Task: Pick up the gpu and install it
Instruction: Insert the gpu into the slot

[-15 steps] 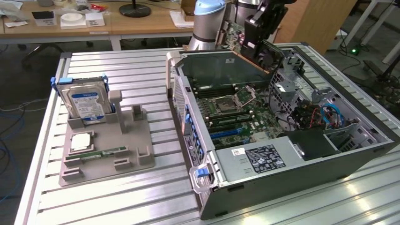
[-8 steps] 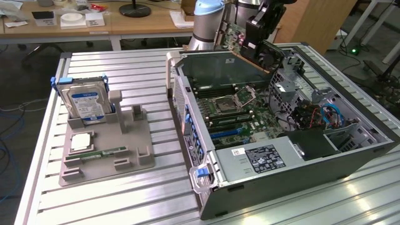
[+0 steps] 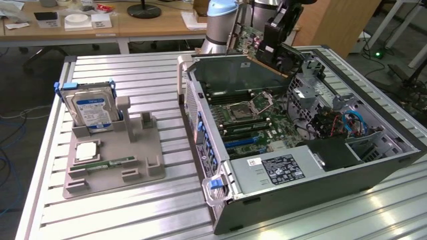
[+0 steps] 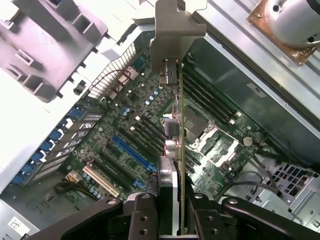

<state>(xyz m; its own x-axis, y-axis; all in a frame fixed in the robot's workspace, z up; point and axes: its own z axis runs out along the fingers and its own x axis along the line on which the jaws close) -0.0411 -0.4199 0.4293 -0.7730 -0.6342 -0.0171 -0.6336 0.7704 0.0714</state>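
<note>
Claw (image 4: 172, 207) clamps the gpu (image 4: 176, 35), hanging above the open computer case (image 3: 333, 185).

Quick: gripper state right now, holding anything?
Gripper: closed on the gpu, held over the open computer case.

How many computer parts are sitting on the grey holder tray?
3: hard drive upright at the far end of the tray, a square pale chip lying flat nearer, a green RAM stick beside it. None seems hidden.
</note>
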